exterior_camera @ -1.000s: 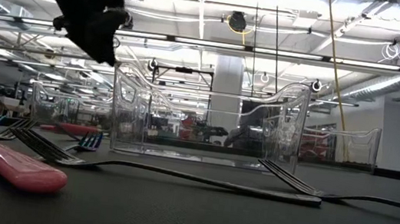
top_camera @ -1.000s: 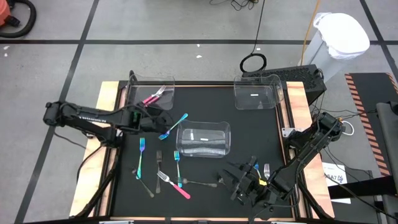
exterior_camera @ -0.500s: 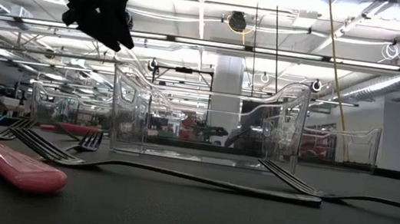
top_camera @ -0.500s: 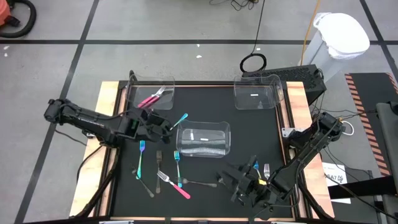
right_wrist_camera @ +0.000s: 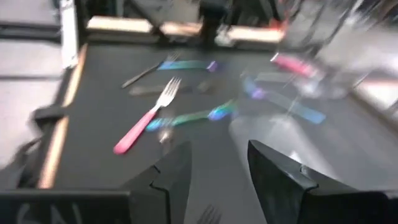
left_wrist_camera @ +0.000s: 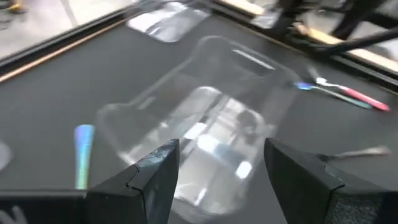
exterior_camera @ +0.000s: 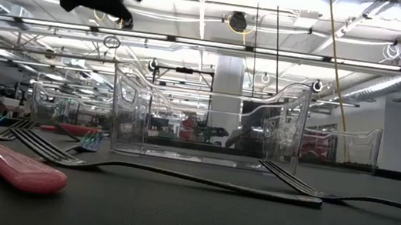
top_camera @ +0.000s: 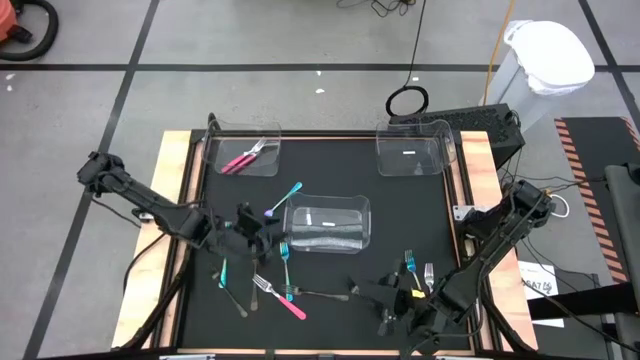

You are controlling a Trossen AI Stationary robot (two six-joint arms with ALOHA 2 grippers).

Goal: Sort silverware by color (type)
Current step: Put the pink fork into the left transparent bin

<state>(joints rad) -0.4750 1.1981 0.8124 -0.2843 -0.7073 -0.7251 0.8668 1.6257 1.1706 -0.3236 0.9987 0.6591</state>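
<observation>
Left gripper (top_camera: 262, 232) swung from far-left bin toward table middle (jaws apart, empty), now beside centre bin (top_camera: 328, 223).

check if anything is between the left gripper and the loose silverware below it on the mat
Nothing visible stands between them. The left gripper hovers with open, empty fingers over the mat, beside the middle clear bin. The iridescent fork and pink-handled fork lie uncovered just past it.

my right claw (right_wrist_camera: 217, 180) open, empty | ahead on dark worktop (right_wrist_camera: 106, 118): pink-handled fork (right_wrist_camera: 146, 117), iridescent utensil (right_wrist_camera: 193, 116) just beside it | blurred iridescent pieces beyond
</observation>
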